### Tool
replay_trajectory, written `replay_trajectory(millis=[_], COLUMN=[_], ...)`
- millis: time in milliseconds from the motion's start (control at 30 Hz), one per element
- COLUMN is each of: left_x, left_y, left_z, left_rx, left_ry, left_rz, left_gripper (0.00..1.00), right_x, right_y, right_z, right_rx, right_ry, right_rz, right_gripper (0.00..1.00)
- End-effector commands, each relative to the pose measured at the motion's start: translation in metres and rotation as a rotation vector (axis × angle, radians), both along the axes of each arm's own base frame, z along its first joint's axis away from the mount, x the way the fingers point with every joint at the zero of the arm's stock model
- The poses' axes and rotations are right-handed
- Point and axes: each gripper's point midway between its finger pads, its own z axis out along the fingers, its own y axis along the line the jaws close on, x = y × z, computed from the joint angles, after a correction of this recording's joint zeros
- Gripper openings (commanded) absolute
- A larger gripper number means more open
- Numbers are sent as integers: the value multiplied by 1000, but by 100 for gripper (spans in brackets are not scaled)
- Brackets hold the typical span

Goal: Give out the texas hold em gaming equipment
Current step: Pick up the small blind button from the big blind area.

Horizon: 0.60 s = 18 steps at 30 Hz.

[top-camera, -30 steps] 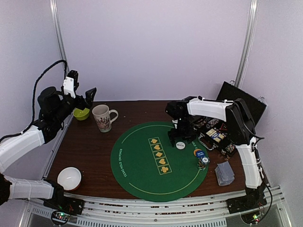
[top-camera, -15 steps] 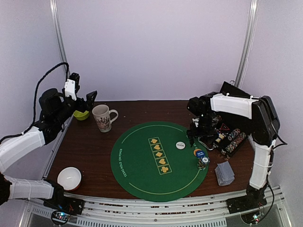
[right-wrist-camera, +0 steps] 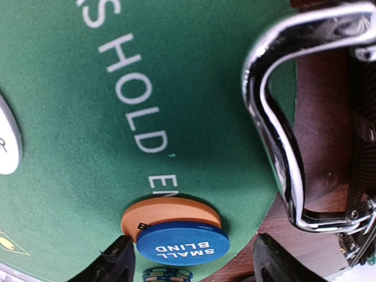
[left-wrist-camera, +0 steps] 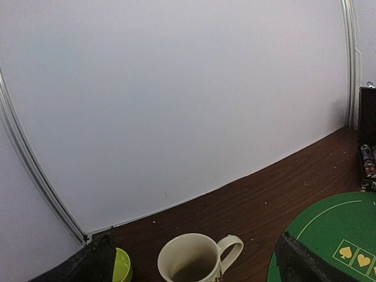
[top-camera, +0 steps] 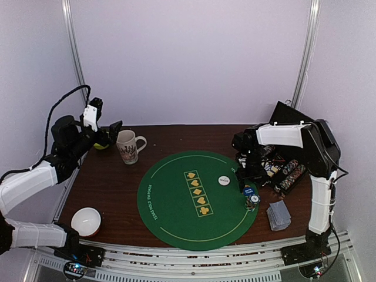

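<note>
Blue SMALL BLIND button (right-wrist-camera: 183, 247) lies half over the orange button (right-wrist-camera: 170, 214) at the green mat (right-wrist-camera: 88, 147) edge, directly between the right gripper (top-camera: 247, 175) fingers, which are spread and empty. A second ago that gripper sat over the white button (top-camera: 223, 180), then swung out toward the chip case (top-camera: 282, 170), over the blind buttons. Reads as white button placed, blinds next. Left gripper (top-camera: 108, 130) is spread and empty, with the mug (top-camera: 128, 145) just beside it.
</note>
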Motion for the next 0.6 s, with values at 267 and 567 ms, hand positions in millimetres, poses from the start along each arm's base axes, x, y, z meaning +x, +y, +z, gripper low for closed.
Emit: replay_trajectory(millis=[267,567], left_x=[-6,-7], left_y=[-1,-1], left_z=[22,22], left_rx=[5,8], left_ry=[-93,-96], left_rz=[-11,-11], left_gripper=[98,98], right_x=[-11,-11], right_y=[2,1], right_z=[-11,-14], right_rx=[-43,-65], right_ry=[39,34], right_rz=[7,8], right_gripper=[65,64])
